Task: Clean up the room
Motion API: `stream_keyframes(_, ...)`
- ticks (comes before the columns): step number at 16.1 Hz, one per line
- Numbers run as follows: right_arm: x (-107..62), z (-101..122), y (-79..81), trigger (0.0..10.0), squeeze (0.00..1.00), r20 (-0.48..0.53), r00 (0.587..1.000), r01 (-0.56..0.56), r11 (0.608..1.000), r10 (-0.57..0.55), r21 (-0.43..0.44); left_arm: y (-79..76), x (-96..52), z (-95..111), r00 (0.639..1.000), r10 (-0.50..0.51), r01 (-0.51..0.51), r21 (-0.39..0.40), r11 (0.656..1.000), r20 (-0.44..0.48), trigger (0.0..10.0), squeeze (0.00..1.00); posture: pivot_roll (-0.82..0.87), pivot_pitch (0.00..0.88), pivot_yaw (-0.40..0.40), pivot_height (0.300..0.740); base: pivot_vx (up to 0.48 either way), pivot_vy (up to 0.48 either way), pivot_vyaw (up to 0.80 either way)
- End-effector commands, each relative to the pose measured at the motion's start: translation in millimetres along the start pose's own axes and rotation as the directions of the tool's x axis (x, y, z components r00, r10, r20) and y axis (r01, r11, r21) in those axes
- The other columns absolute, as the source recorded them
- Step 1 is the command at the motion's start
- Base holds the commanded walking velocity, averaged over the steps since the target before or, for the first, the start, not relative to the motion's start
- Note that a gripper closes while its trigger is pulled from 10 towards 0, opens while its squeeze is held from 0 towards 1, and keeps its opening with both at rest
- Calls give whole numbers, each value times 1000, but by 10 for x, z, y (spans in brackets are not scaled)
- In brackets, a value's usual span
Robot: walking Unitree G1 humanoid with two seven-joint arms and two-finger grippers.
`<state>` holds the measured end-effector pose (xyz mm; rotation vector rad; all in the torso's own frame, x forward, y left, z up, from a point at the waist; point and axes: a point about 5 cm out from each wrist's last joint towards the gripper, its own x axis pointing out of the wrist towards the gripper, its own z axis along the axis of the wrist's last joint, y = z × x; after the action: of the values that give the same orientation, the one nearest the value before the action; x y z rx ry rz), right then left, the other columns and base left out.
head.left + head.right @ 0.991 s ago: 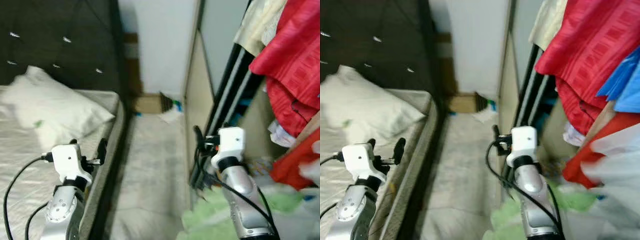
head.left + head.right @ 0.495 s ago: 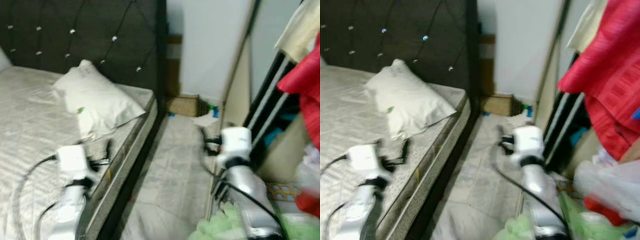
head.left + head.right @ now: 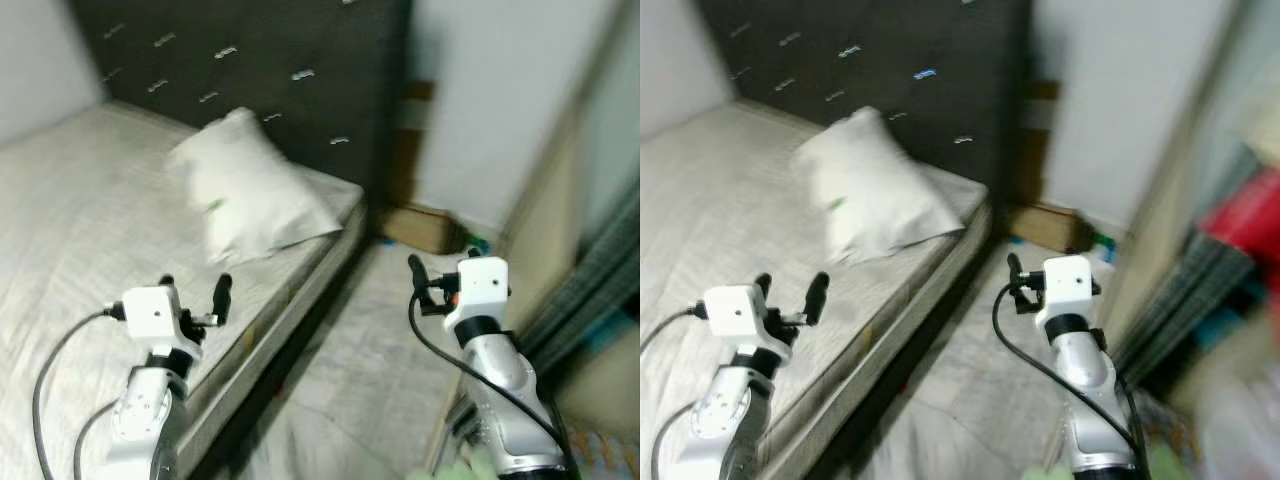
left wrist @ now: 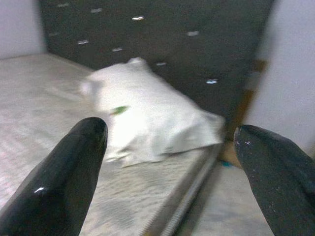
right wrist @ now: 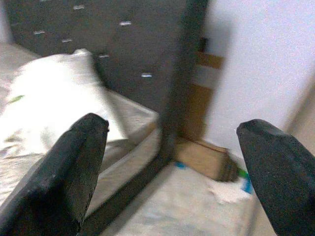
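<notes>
From the head, a white pillow (image 3: 252, 190) lies on the bed (image 3: 70, 210), ahead of the left gripper (image 3: 192, 295). In the wrist views, both jaws stand apart and empty; the right gripper (image 5: 172, 162) faces a cardboard box (image 5: 203, 158).

Both silver arms are raised in front of the body, bent at the elbow, each ending in a white wrist block with a black cable looping down from it. The left gripper (image 3: 195, 290) is held low on the robot's left, its two black fingers (image 4: 69, 172) spread wide apart with nothing between them. The right gripper (image 3: 1014, 270) sits a little higher on the robot's right, pointing forward; its fingers (image 5: 69, 167) are likewise spread wide and empty. The two arms are well apart.
</notes>
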<state>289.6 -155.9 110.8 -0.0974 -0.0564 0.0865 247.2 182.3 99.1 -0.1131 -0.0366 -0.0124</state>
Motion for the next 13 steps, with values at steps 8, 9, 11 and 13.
stream_keyframes(8,14,22,52,10000,0,18,1000,-25,1000,25,9,23,-3,-4,1000,3,-3,11,1000,-3,10000,0,-8,27,-29,740,0,0,800)
stream_keyframes(9,16,23,49,10000,0,18,1000,-25,1000,25,10,18,0,-4,1000,2,-2,9,1000,-3,10000,0,-7,27,-31,740,0,0,800)
stream_keyframes(11,17,22,47,10000,0,19,1000,-23,1000,23,11,15,1,-6,1000,0,0,9,1000,-4,10000,0,-7,27,-31,740,0,0,800)
stream_keyframes(13,18,21,50,10000,0,19,1000,-23,1000,23,12,17,1,-9,1000,1,-1,7,1000,-6,10000,0,-7,27,-31,740,0,0,800)
